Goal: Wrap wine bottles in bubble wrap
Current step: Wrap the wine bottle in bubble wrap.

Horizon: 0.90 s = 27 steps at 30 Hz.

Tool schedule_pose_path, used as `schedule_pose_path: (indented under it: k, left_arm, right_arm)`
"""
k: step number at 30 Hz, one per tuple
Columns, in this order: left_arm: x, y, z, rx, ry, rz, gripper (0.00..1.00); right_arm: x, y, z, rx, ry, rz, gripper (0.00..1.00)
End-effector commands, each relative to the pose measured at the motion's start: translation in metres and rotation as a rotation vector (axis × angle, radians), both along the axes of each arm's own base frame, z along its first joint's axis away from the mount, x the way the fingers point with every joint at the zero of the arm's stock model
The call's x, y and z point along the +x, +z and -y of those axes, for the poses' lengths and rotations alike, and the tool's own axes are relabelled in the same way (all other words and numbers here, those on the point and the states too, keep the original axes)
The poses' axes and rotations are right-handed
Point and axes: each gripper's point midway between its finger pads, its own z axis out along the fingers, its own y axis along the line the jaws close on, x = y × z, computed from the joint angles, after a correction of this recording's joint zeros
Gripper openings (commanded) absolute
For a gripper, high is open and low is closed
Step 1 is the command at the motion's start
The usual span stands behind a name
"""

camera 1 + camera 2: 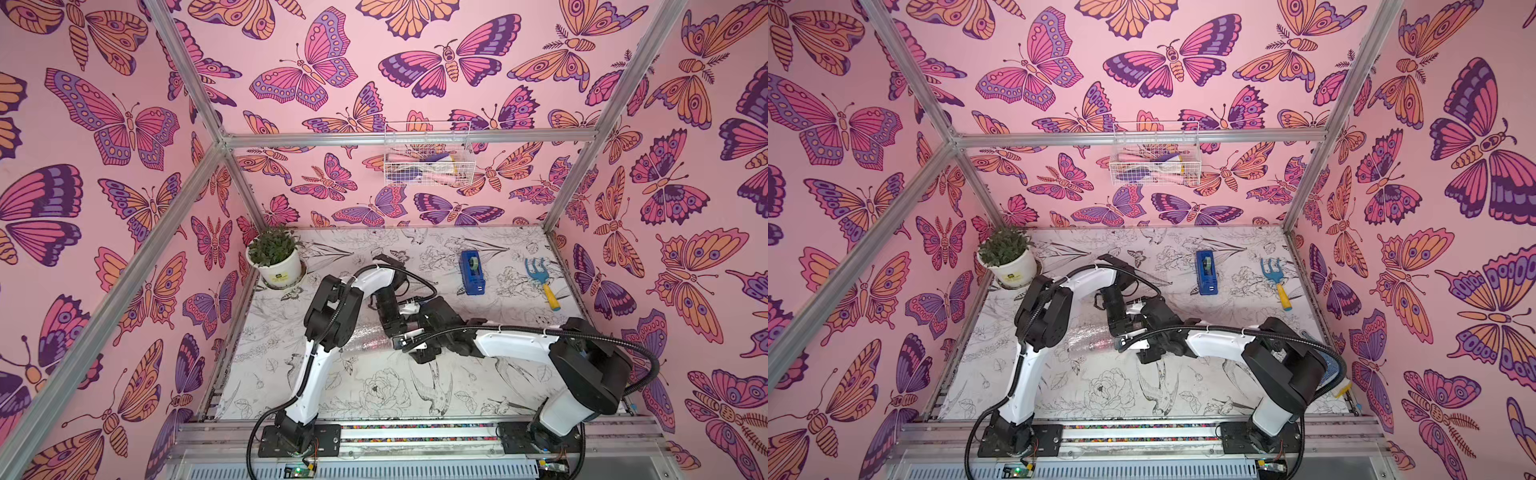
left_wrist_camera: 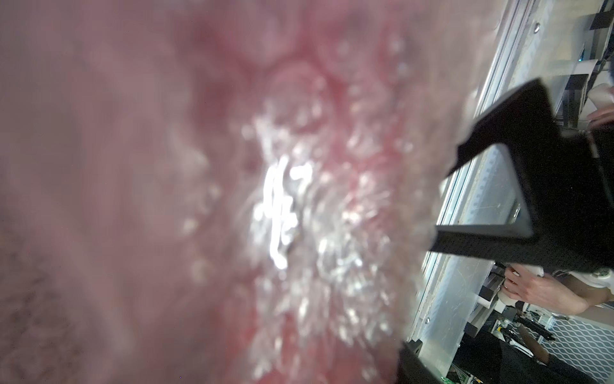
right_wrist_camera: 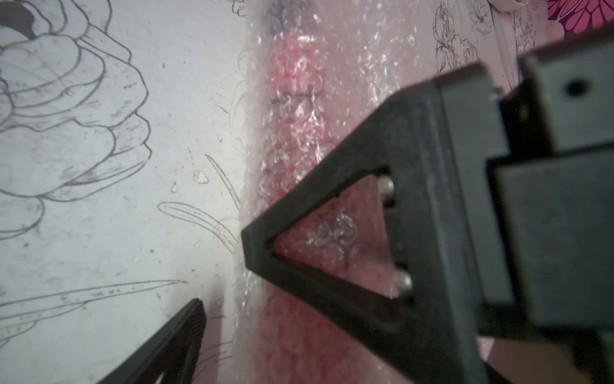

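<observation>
The bubble wrap (image 1: 365, 338) (image 1: 1088, 340) lies rolled up at the table's middle. The wine bottle shows through it as a red-pink core (image 3: 292, 99) (image 1: 380, 340). Both arms meet at the roll's right end. My left gripper (image 1: 400, 337) (image 1: 1120, 338) is partly open at the bubble wrap, which fills the left wrist view as a pink blur (image 2: 282, 206); one black finger (image 2: 531, 186) sticks out past its edge. My right gripper (image 3: 222, 267) (image 1: 417, 352) is open and low over the table. One finger (image 3: 332, 232) is over the roll and the other (image 3: 172, 342) is beside its edge.
A potted plant (image 1: 276, 257) stands at the back left. A blue tape dispenser (image 1: 473, 272) and a blue hand rake with a yellow handle (image 1: 540, 282) lie at the back right. A wire basket (image 1: 428, 162) hangs on the back wall. Aluminium posts frame the table.
</observation>
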Motion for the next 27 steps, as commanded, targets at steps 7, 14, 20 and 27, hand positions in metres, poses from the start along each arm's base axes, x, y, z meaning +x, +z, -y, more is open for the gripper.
schedule_pose_path:
  k: [7,14,20,27]
  left_arm:
    - [0.005,-0.041,-0.008,0.022,-0.133,0.054,0.57]
    - [0.005,-0.041,-0.008,0.021,-0.134,0.051,0.58]
    - [0.005,-0.039,-0.008,0.02,-0.137,0.054,0.58]
    - [0.01,-0.039,-0.007,0.017,-0.143,0.064,0.63]
  right_arm:
    - [0.006,-0.024,0.051,-0.071,-0.192,-0.067,0.94]
    - [-0.002,-0.032,0.062,-0.133,-0.224,-0.13,0.94]
    - [0.001,-0.043,0.069,-0.205,-0.251,-0.173,0.93]
    - [0.002,-0.063,0.078,-0.299,-0.25,-0.2,0.91]
